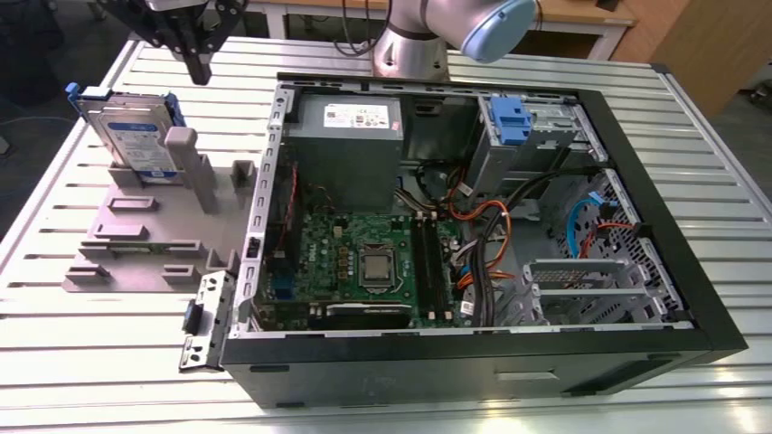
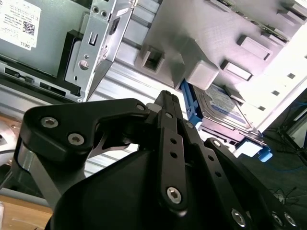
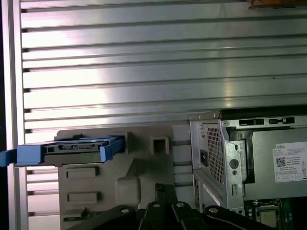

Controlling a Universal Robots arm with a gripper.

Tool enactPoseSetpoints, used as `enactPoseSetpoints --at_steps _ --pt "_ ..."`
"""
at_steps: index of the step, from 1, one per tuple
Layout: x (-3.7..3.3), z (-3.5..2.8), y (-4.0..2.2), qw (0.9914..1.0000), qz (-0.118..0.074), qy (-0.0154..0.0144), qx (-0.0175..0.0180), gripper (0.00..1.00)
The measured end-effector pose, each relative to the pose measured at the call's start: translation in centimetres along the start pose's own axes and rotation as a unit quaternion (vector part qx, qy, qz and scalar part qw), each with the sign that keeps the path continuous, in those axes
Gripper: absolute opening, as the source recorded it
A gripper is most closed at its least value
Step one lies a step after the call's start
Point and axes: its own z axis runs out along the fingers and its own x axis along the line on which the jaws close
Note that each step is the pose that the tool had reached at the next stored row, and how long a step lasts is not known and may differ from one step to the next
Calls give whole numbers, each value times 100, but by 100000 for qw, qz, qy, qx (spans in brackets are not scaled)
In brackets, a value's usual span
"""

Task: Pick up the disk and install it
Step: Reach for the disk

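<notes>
The disk [image 1: 130, 136] is a silver-grey drive with a white-and-blue label in a blue carrier. It stands on edge in a slot of the grey holder [image 1: 145, 244] at the exterior view's left. My gripper [image 1: 197, 74] hangs above and beyond it, slightly toward the exterior view's right, apart from it. Its black fingers are pressed together with nothing between them. In the second wrist view the gripper [image 2: 165, 96] points toward the holder, with the disk [image 2: 220, 108] beside it. In the first wrist view the disk [image 3: 72, 149] shows edge-on, off to the side of the gripper [image 3: 163, 189].
An open black computer case [image 1: 483, 362] lies on the slatted metal table [image 1: 97, 362], right of the holder. Inside are a grey power supply box [image 1: 350, 136], a green mainboard [image 1: 362, 262], cables and a drive bay with a blue latch piece [image 1: 507, 122]. The arm's base [image 1: 410, 54] stands behind the case.
</notes>
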Motion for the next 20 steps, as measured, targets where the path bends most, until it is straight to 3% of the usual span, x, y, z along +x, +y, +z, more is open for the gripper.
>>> enactPoseSetpoints --at_steps 20 --pt "183 6 -5 100000 8 165 11 11"
